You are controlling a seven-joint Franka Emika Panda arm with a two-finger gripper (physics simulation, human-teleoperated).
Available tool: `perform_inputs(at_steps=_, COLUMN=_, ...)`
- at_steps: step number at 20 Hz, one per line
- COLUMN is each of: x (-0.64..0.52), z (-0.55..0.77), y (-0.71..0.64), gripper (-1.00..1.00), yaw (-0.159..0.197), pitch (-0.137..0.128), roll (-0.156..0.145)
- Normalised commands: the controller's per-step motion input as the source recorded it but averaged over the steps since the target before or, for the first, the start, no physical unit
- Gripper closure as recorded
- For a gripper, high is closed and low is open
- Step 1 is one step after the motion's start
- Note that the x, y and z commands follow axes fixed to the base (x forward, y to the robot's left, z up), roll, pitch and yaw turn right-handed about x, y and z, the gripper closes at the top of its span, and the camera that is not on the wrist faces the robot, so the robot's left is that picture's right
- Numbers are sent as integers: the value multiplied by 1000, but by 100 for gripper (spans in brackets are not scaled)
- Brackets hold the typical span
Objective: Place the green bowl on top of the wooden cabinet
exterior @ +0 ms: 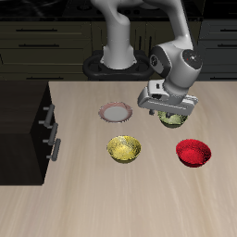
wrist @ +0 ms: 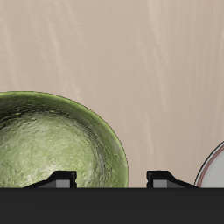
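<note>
One bowl matters here: the green bowl [wrist: 52, 144], which sits on the tabletop [exterior: 139, 204] directly under the gripper [exterior: 170, 109], well away from the cabinet [exterior: 20, 125] and still resting on the wood, not lifted. The jaws stand apart, and in the wrist view their two dark tips bracket the bowl's rim, one over the speckled inside and one just outside the wall, with nothing pinched between them yet.

To do this step well, I judge the jaws should settle a little lower so the rim wall sits deep between the pads, then close squarely across the wall, not at a slant. A thin curved rim can slip or tip the bowl if caught too near its lip. Lift straight up before swinging toward the cabinet, high enough to clear its top edge.

The green bowl is round and shallow, olive outside with a pale, pebbled, glazed-looking inside. Beside it, toward the cabinet, lies a small plate [exterior: 115, 113] with a reddish rim and pale centre. Nearer the front edge than the green bowl are a yellow bowl [exterior: 124, 149] with a patterned inside and a plain red bowl [exterior: 193, 152]. The cabinet is boxy, almost black, flat-topped, with silver handles [exterior: 48, 115]. The tabletop is light wood with a soft grain.
</note>
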Motion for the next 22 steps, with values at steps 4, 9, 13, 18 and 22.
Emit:
perform_inputs(at_steps=4, x=-5, z=18, y=-67, gripper=100, yaw=-37, pitch=7, roll=5)
perform_inputs(at_steps=9, x=-14, z=-24, y=-44, gripper=100, yaw=7, pitch=-7, roll=8)
perform_inputs(at_steps=13, x=-7, z=36, y=-12, gripper=100, yaw=-5, pitch=-10, roll=11)
perform_inputs(at_steps=18, x=-29, z=102, y=-54, gripper=100, yaw=13, pitch=-29, roll=2)
perform_inputs(at_steps=22, x=-46, z=174, y=-116, gripper=100, yaw=34, pitch=-41, roll=3)
